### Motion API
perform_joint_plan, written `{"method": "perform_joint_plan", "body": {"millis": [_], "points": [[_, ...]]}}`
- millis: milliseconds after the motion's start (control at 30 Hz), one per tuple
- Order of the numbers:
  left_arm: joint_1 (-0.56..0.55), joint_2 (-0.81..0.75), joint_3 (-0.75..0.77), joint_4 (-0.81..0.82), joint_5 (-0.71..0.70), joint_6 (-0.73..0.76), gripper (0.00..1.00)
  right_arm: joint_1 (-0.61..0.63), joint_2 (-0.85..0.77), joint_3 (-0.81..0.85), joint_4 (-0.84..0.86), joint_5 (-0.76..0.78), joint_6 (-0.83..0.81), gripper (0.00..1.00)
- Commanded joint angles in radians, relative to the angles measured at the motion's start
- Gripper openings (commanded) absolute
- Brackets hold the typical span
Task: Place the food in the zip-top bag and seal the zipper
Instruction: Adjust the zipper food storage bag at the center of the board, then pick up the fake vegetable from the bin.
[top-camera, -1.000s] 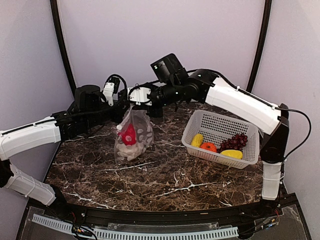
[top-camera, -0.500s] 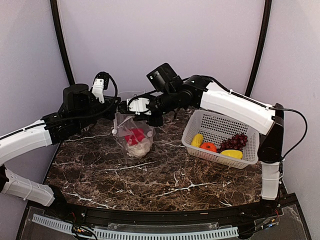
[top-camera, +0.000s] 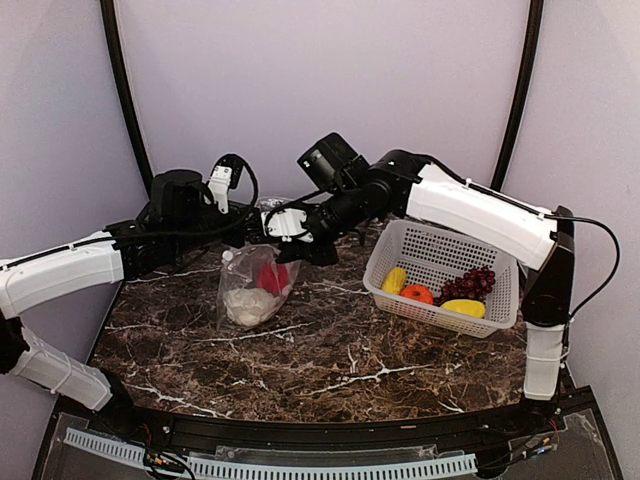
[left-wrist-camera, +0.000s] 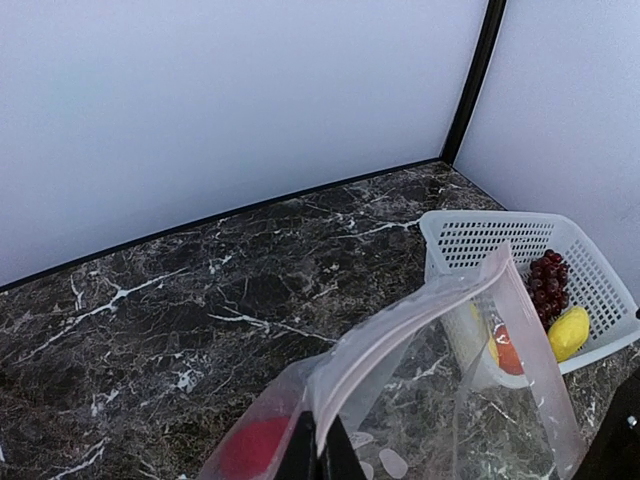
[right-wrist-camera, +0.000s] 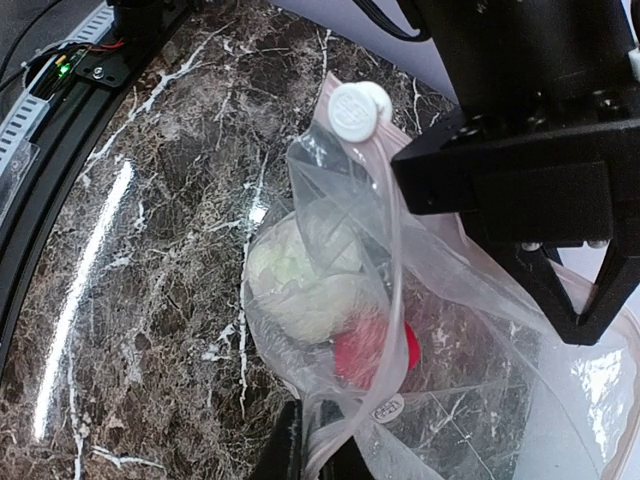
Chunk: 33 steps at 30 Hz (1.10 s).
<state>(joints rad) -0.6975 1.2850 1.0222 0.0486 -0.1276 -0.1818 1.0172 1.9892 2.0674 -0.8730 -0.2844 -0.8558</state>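
The zip-top bag (top-camera: 250, 290), holding cabbage (right-wrist-camera: 300, 280) and red pepper (right-wrist-camera: 375, 350), is hung by its zipper (left-wrist-camera: 410, 315), pinched by left jaws, with right jaws slightly open around its edge, seemingly so nothing spills.

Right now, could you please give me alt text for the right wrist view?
A clear zip-top bag hangs between the slightly open right gripper and the black left gripper that pinches it, holding a white-green cabbage and red pepper, seen against the marble table.
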Motion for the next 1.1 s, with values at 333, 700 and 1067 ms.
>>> {"method": "perform_joint_plan", "body": {"millis": [333,700,1067], "points": [[0.004,-0.12,-0.027,0.06,0.048,0.045,0.01,-0.024,-0.129,0.022,-0.052,-0.067,0.052,0.53],[0.004,-0.121,-0.022,0.045,0.017,0.066,0.01,-0.347,-0.294,-0.138,0.072,-0.152,0.178,0.95],[0.004,-0.109,-0.022,0.04,0.015,0.062,0.01,-0.675,-0.407,-0.532,0.163,-0.076,0.237,0.89]]}}
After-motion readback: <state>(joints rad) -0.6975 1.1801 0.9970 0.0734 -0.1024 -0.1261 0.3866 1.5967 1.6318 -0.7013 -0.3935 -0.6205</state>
